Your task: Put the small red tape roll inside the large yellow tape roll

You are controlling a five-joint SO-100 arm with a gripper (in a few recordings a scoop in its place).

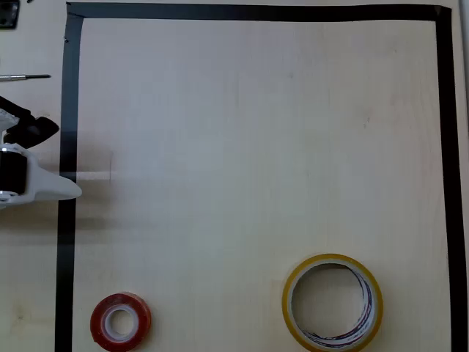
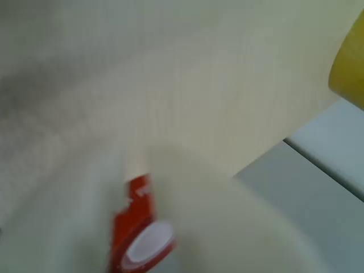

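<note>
The small red tape roll [image 1: 121,320] lies flat on the table at the bottom left of the overhead view. The large yellow tape roll [image 1: 333,301] lies flat at the bottom right, its wide hole showing bare table. My gripper [image 1: 66,161] sits at the left edge, well above the red roll, with a black finger [image 1: 42,129] and a white finger [image 1: 58,189] spread apart and nothing between them. The wrist view is blurred: the red roll [image 2: 136,227] shows near the bottom and a piece of the yellow roll [image 2: 350,65] at the right edge.
Black tape [image 1: 69,147] frames the light wooden table [image 1: 256,147]. A thin tool [image 1: 26,76] lies outside the frame at the left. The two rolls lie far apart.
</note>
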